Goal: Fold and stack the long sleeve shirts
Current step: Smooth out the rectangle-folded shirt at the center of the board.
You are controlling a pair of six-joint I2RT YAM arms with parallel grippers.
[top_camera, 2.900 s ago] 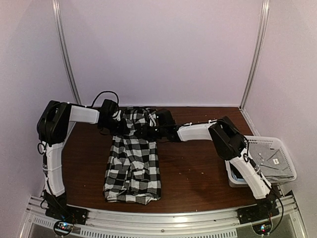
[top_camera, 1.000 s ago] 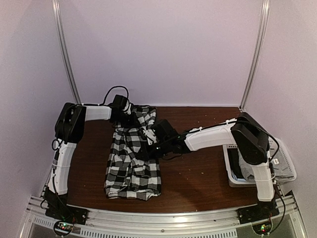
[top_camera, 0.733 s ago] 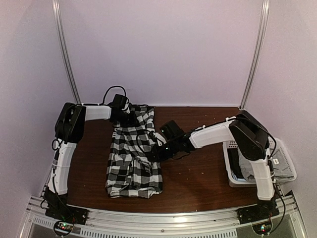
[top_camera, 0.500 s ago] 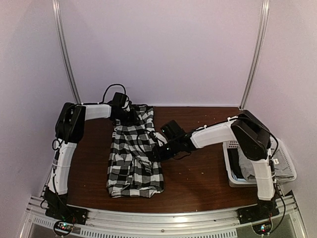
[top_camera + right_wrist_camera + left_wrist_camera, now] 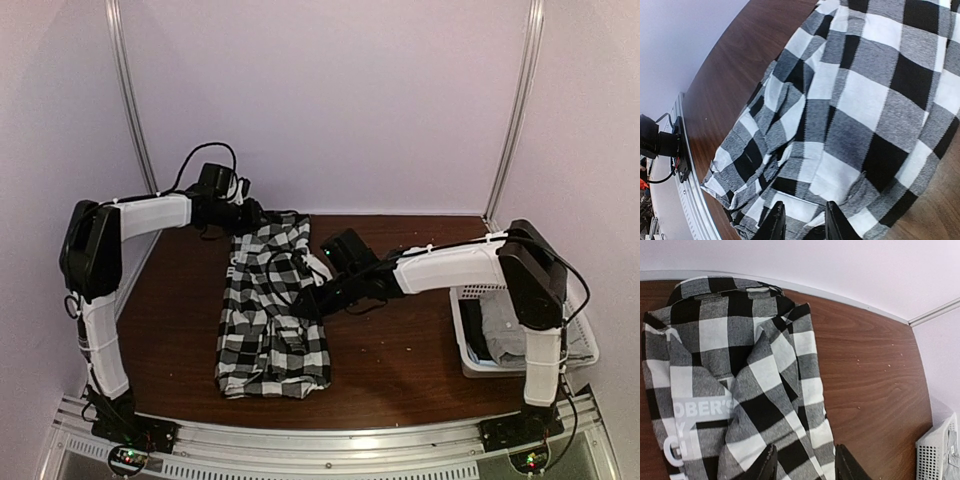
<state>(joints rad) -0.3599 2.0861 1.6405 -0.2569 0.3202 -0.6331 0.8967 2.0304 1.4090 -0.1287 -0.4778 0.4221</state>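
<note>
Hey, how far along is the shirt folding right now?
Done: the checked shirt lies on the table, folded lengthwise into a narrow strip. In hand: the right gripper is at its right edge, grip unclear; the left gripper hovers open over its far end. Left: folding it shorter, then the grey and black shirts in the basket, and stacking.

One black-and-white checked shirt (image 5: 268, 315), one plain grey shirt (image 5: 505, 335) and one black shirt make three long sleeve shirts. There is one white lattice basket (image 5: 468, 357). Two robot arms show, left arm (image 5: 150, 213) and right arm (image 5: 450, 268).
</note>
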